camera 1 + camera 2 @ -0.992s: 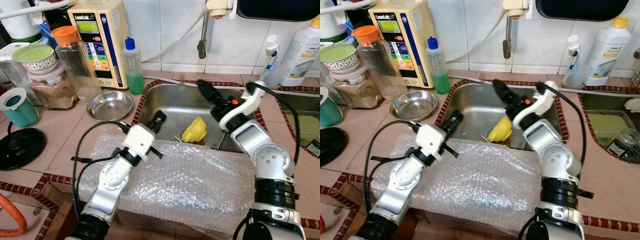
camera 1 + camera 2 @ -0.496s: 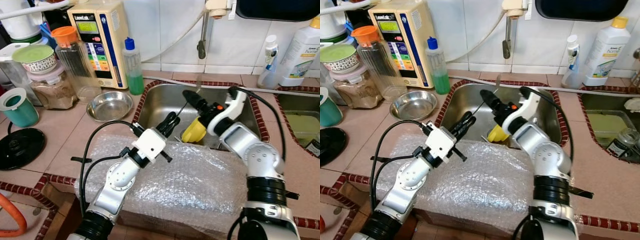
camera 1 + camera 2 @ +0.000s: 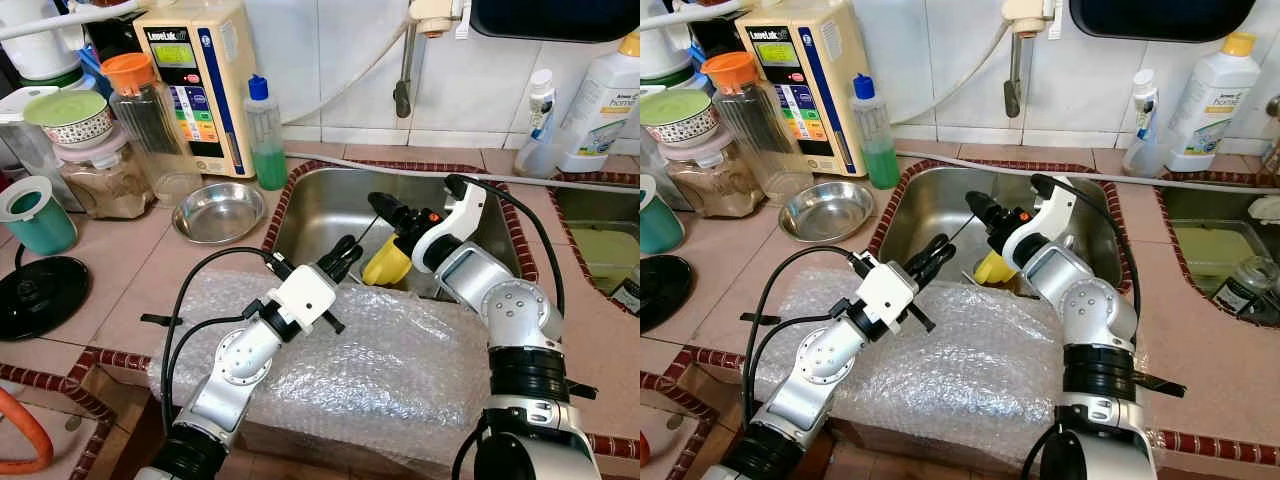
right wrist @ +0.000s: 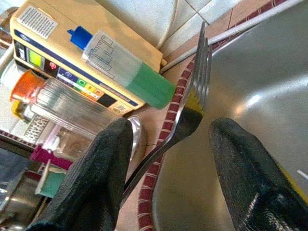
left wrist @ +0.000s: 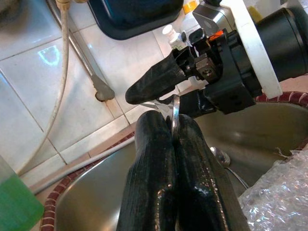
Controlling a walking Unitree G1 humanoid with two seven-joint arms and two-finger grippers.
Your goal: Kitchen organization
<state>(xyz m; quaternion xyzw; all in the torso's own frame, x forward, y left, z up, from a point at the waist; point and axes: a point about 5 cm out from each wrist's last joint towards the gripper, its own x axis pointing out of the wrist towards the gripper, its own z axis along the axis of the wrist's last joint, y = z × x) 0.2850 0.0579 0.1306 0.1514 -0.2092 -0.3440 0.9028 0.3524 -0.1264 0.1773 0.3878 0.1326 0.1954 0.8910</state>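
Note:
A metal fork (image 4: pixel 192 108) is held by its handle in my left gripper (image 3: pixel 345 256), which is shut on it above the front edge of the steel sink (image 3: pixel 330 200). The left wrist view shows the handle (image 5: pixel 174 115) pinched between the two fingers. The fork slants up toward my right gripper (image 3: pixel 385 208). That gripper is open, one finger (image 4: pixel 103 168) on each side of the fork's neck, not touching it. A yellow object (image 3: pixel 388 262) lies in the sink just below the right gripper.
Bubble wrap (image 3: pixel 400 365) covers the counter in front of the sink. A steel bowl (image 3: pixel 220 210), a green soap bottle (image 3: pixel 266 135), jars (image 3: pixel 150 125) and a water unit (image 3: pixel 200 75) stand to the left. The faucet (image 3: pixel 404 90) hangs above the sink; detergent bottles (image 3: pixel 600 90) stand at the right.
My left gripper has swung right over the sink edge with the fork. My right gripper has come down and left until its open fingers straddle the fork's upper end.

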